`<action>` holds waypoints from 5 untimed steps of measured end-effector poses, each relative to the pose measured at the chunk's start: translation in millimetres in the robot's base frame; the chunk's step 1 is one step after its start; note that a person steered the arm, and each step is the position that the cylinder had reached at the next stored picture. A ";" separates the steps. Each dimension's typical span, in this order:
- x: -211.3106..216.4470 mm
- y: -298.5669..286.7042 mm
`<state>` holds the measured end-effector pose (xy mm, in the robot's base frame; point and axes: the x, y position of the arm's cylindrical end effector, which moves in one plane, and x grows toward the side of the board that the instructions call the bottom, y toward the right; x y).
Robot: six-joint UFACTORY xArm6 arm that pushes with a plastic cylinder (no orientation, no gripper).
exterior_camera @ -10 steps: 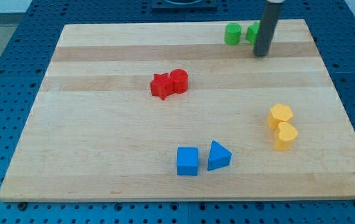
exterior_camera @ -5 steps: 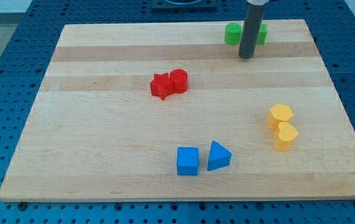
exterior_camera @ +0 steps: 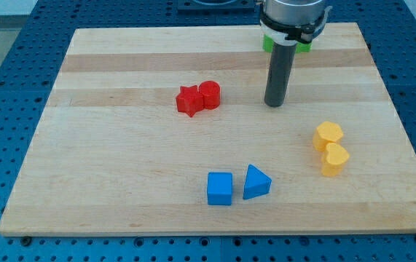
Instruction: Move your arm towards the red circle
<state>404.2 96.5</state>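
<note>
Camera view has the wooden board (exterior_camera: 120,182) with my tip (exterior_camera: 275,104) parked right of the red circle (exterior_camera: 210,94), clear gap between, so a straight leftward slide looks open. No pincer here, just a bare rod. The red star (exterior_camera: 189,100) touches the circle's left side, so overshooting probably shoves both.

My tip (exterior_camera: 274,104) rests on the board (exterior_camera: 120,160), well to the view's right of the red circle (exterior_camera: 210,94).
</note>
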 end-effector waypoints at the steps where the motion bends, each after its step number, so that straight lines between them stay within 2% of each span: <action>1: 0.0 -0.5; 4: -6.3 -6.0; 5: 14.2 -47.1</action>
